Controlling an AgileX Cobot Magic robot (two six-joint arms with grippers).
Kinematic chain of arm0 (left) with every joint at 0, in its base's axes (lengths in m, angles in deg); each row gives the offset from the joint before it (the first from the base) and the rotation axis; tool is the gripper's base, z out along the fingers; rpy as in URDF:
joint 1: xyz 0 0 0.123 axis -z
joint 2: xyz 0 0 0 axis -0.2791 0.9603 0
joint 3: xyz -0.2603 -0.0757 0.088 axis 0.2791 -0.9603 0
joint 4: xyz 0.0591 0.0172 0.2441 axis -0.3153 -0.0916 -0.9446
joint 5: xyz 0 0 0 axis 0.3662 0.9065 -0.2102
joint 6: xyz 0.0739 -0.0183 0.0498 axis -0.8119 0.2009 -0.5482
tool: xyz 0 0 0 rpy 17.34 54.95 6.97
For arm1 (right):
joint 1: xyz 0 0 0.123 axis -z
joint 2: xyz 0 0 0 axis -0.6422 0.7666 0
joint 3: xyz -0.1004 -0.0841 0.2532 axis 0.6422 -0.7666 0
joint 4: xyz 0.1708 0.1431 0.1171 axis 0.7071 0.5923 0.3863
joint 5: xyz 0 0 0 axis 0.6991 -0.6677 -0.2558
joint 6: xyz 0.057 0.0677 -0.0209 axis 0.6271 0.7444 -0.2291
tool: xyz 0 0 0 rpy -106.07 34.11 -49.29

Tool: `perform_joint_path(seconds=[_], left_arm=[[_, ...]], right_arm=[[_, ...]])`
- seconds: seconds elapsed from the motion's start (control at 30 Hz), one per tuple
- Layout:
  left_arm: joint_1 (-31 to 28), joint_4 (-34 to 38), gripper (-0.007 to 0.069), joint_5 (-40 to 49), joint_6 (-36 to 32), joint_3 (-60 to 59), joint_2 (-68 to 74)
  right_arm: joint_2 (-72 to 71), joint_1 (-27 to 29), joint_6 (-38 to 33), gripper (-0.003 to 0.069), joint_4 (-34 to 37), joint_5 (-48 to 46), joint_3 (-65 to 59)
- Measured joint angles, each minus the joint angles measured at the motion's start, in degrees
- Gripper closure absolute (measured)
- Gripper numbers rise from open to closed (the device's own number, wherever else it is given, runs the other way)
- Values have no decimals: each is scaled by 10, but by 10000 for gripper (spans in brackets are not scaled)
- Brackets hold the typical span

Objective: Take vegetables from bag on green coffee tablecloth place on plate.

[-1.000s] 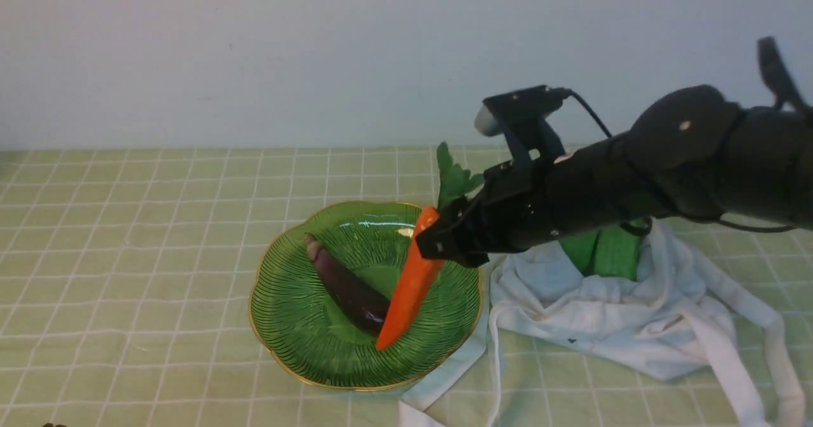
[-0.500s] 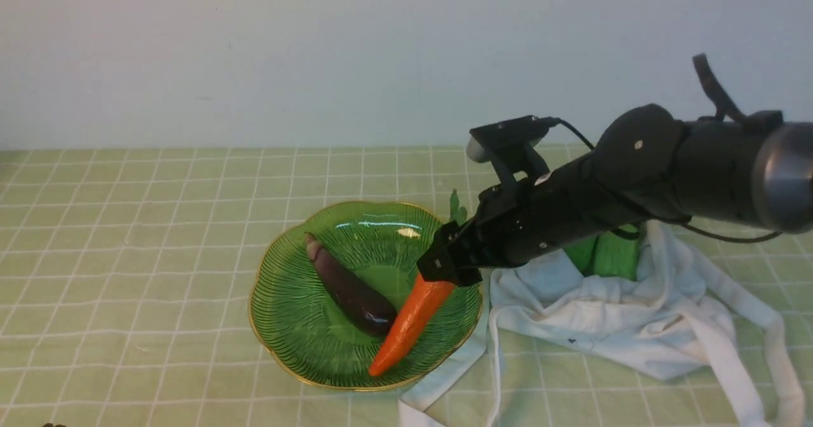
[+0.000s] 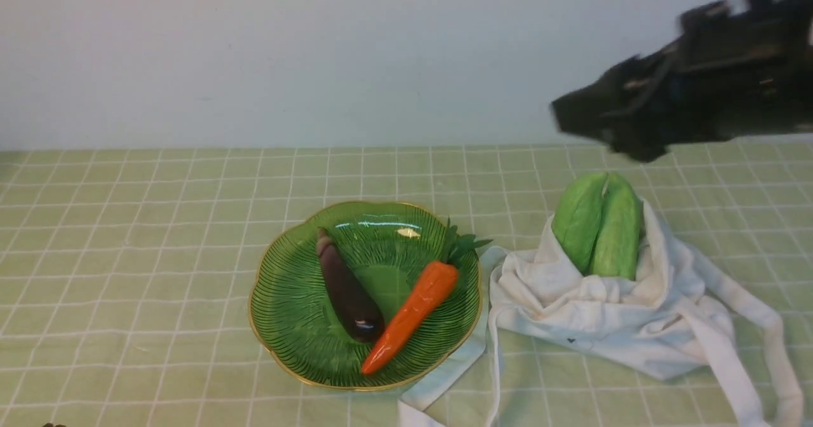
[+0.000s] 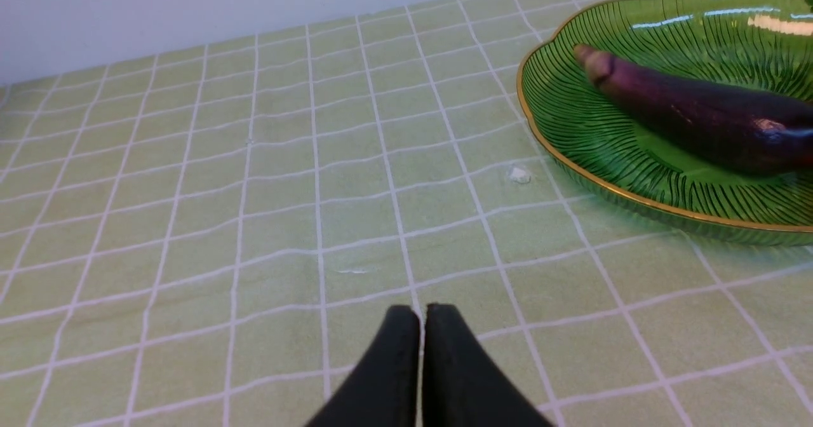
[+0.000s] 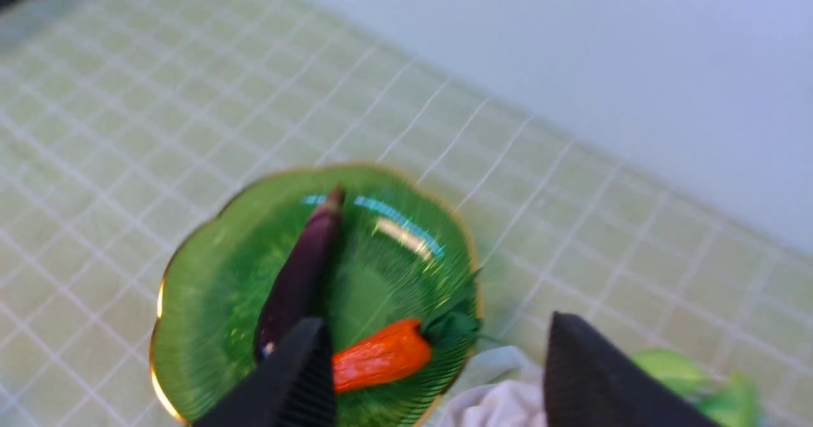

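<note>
The plate [image 3: 262, 325] sits on the green checked tablecloth [image 3: 140, 249] around the middle of the tabletop. Two vegetables lie on it. The eggplant [image 3: 346, 292] and the carrot [image 3: 414, 309] form a V, their ends nearest the front edge close together. The carrot's leafy top reaches the plate's rim on the side facing the bag.

The white bag [image 3: 610, 325] is slumped toward the right edge of the tabletop. Its cloth meets the plate's rim and its straps trail toward the front edge. Two pale green gourds [image 3: 598, 223] poke out of its mouth, pressed side by side.

The right claw [image 5: 437, 322] hangs in the air above the bag and is blurred in the front view. Its fingers [image 5: 298, 376] are apart, with nothing between them. The left claw [image 4: 422, 316] is low over bare cloth beside the plate, its tips together and empty.
</note>
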Motion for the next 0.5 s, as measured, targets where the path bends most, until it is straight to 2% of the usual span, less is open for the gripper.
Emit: perform_joint_path(seconds=[0.17, 0.23, 0.4, 0.5], left_arm=[[0, 0, 629, 0, 0, 0, 0], [0, 0, 629, 0, 0, 0, 0], [0, 0, 629, 0, 0, 0, 0], [0, 0, 629, 0, 0, 0, 0]], right_arm=[[-138, 0, 138, 582, -131, -25, -10], [-206, 0, 197, 643, -182, -18, -38], [-372, 0, 287, 672, -275, 76, -178], [-464, 0, 315, 673, -288, 158, -283]])
